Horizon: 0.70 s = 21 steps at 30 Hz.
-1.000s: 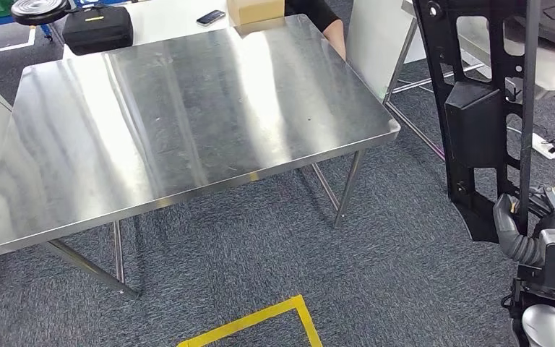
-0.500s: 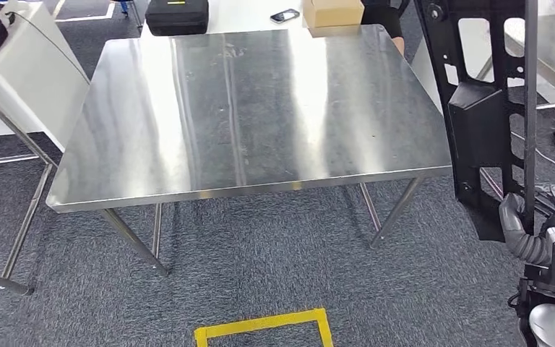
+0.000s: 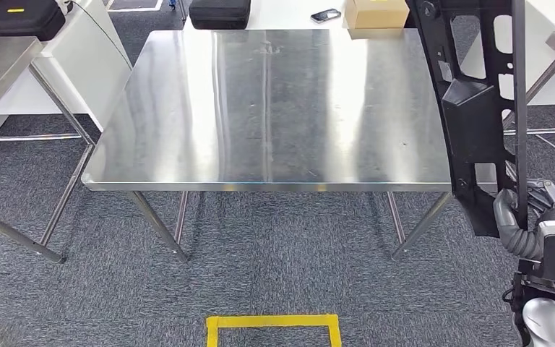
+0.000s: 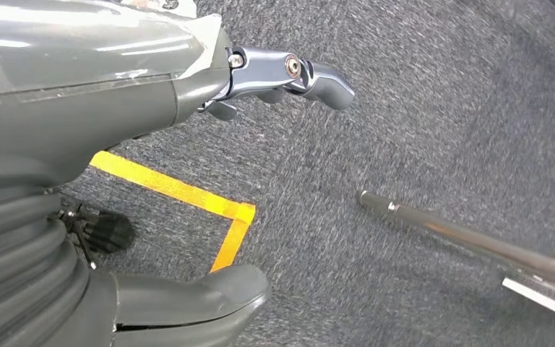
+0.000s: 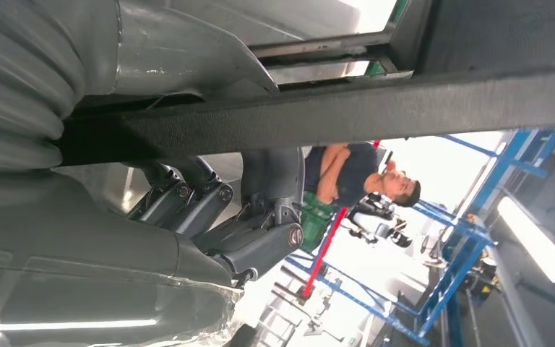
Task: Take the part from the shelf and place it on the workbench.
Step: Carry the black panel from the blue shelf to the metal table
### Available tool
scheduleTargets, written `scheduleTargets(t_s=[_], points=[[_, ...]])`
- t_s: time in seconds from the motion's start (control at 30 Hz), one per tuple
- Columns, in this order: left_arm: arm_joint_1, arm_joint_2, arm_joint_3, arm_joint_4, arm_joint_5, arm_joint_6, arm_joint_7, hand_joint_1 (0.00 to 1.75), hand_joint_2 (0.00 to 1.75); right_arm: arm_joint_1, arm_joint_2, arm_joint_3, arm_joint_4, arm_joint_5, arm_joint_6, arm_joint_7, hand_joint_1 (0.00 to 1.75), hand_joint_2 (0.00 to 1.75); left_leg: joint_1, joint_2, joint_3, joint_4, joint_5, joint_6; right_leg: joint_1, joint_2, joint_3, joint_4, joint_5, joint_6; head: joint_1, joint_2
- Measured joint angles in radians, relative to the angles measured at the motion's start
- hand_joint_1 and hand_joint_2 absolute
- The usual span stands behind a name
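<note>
The right hand (image 3: 524,224) grips the tall black plastic part (image 3: 477,116) upright beside the steel surface (image 3: 274,101), the left hand (image 4: 188,181) hangs empty, and the part's lower end might clip the edge.

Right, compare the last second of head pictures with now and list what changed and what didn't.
The camera turned: the whole scene shifted, and the shiny steel workbench now sits square-on, near edge level, with the yellow floor tape centred below. No object moved by itself. Unchanged: the right robot hand holds the long black plastic part upright at the right, not yet on the workbench; the left robot hand hangs open over the carpet.
</note>
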<state>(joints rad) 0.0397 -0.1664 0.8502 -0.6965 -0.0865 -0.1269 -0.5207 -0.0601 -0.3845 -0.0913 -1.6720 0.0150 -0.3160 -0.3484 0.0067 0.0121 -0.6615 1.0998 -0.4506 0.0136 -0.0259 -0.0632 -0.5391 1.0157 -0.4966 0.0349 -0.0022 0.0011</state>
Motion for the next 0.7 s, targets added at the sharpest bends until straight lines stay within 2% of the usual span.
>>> scheduleTargets(t_s=[0.03, 0.07, 0.13, 0.23, 0.4, 0.57, 0.63, 0.67, 0.7], points=[[-0.001, 0.001, 0.000, 0.000, 0.000, 0.000, 0.000, 0.00, 1.75, -0.004, 0.000, 0.000, 0.001, -0.001, -0.001, -0.002, 1.75, 1.75, -0.001, 0.004, 0.026, -0.044, 0.010, 0.004, 0.004, -0.004, 0.000, 0.002, -0.003, 0.003, 0.001, 0.000], [-0.001, 0.001, 0.001, 0.001, -0.001, 0.000, 0.000, 0.00, 1.75, -0.008, 0.000, -0.001, 0.001, -0.002, -0.002, -0.004, 1.75, 1.75, -0.003, 0.006, 0.038, -0.064, 0.009, 0.006, 0.009, -0.007, -0.001, 0.003, -0.005, 0.004, 0.001, 0.000], [-0.001, 0.001, 0.001, 0.002, -0.001, 0.000, 0.000, 0.00, 1.75, -0.012, 0.000, -0.001, 0.003, -0.007, -0.003, -0.007, 1.75, 1.75, -0.008, 0.004, 0.041, -0.068, 0.010, 0.009, 0.014, -0.009, -0.001, 0.003, -0.006, 0.005, 0.002, 0.000], [-0.002, 0.002, 0.002, 0.004, -0.001, 0.000, 0.000, 0.00, 1.75, -0.016, 0.000, -0.001, 0.008, -0.018, -0.002, -0.012, 1.75, 1.75, -0.016, 0.003, 0.040, -0.067, 0.007, 0.016, 0.012, -0.009, 0.002, -0.004, -0.003, 0.009, 0.001, 0.000], [-0.004, 0.004, 0.008, 0.010, -0.002, -0.002, 0.000, 0.00, 1.75, -0.041, 0.001, 0.006, 0.028, -0.030, 0.000, -0.019, 1.75, 1.75, -0.018, 0.003, 0.039, -0.066, 0.005, 0.024, 0.011, -0.008, 0.005, -0.013, 0.002, 0.018, 0.001, 0.000], [-0.005, 0.013, 0.008, 0.022, -0.033, 0.011, -0.013, 0.00, 1.75, -0.072, 0.005, 0.021, 0.051, -0.032, 0.000, -0.026, 1.75, 1.75, -0.024, 0.001, 0.036, -0.068, -0.004, 0.050, 0.002, -0.010, 0.013, -0.016, 0.011, 0.044, 0.000, 0.000], [-0.006, 0.016, 0.008, 0.025, -0.038, 0.015, -0.018, 0.00, 1.75, -0.082, 0.007, 0.027, 0.058, -0.032, 0.000, -0.026, 1.75, 1.75, -0.021, -0.008, 0.051, -0.081, -0.010, 0.063, 0.000, -0.006, 0.012, 0.004, 0.013, 0.053, 0.002, 0.000], [-0.006, 0.016, 0.008, 0.026, -0.038, 0.016, -0.019, 0.00, 1.75, -0.086, 0.008, 0.029, 0.062, -0.031, 0.000, -0.027, 1.75, 1.75, -0.018, -0.012, 0.062, -0.087, -0.015, 0.069, -0.002, 0.005, -0.002, 0.028, 0.005, 0.052, 0.004, 0.000], [-0.007, 0.017, 0.008, 0.027, -0.038, 0.017, -0.020, 0.00, 1.75, -0.091, 0.009, 0.031, 0.066, -0.031, -0.001, -0.028, 1.75, 1.75, -0.015, -0.016, 0.074, -0.092, -0.018, 0.074, -0.004, 0.020, -0.029, 0.072, -0.013, 0.046, 0.007, 0.000]])
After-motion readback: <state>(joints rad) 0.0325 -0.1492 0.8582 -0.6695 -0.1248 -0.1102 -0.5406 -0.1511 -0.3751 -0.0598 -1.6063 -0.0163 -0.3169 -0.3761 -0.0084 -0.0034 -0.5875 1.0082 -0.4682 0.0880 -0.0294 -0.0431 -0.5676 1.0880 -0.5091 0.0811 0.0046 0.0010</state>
